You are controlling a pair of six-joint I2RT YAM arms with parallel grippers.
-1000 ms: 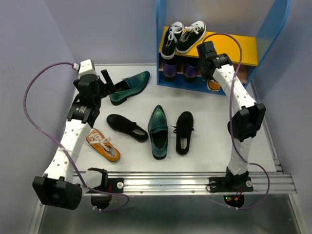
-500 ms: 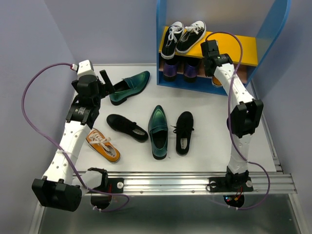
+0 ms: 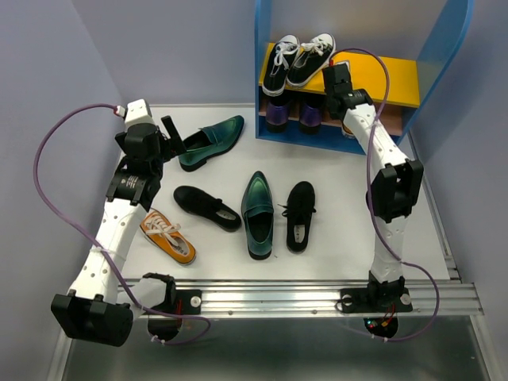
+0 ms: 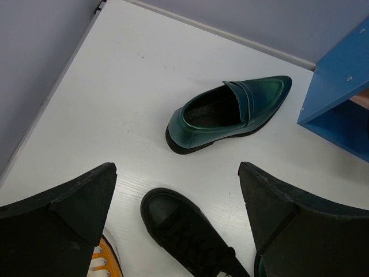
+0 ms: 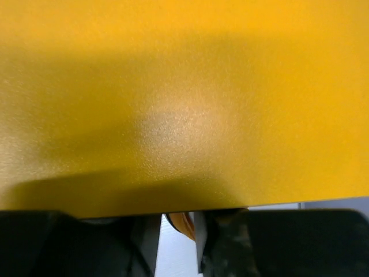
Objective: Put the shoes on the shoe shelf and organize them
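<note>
The shoe shelf [image 3: 260, 79] stands at the back right, and its yellow upper board [image 5: 184, 86] fills the right wrist view. My right gripper [image 3: 342, 113] reaches under that board. Its fingers [image 5: 173, 231] stand close together on an orange sneaker [image 5: 183, 222], mostly hidden. My left gripper [image 3: 175, 136] is open and empty above the table [image 4: 176, 170]. A green loafer [image 4: 230, 112] lies ahead of it and a black low shoe [image 4: 184, 231] below it. The other orange sneaker [image 3: 168, 236] lies at the table's front left, the other green loafer [image 3: 258, 213] and black shoe [image 3: 299, 214] mid-table.
Black sneakers with white laces [image 3: 298, 59] stand on the yellow board's left half. Purple shoes [image 3: 290, 115] stand on the lower tier's left. A metal rail [image 3: 317, 295] runs along the table's near edge. Pale lavender walls close both sides.
My right gripper has moved deeper into the shelf, and the orange sneaker under it shows less from above. My left arm has shifted slightly.
</note>
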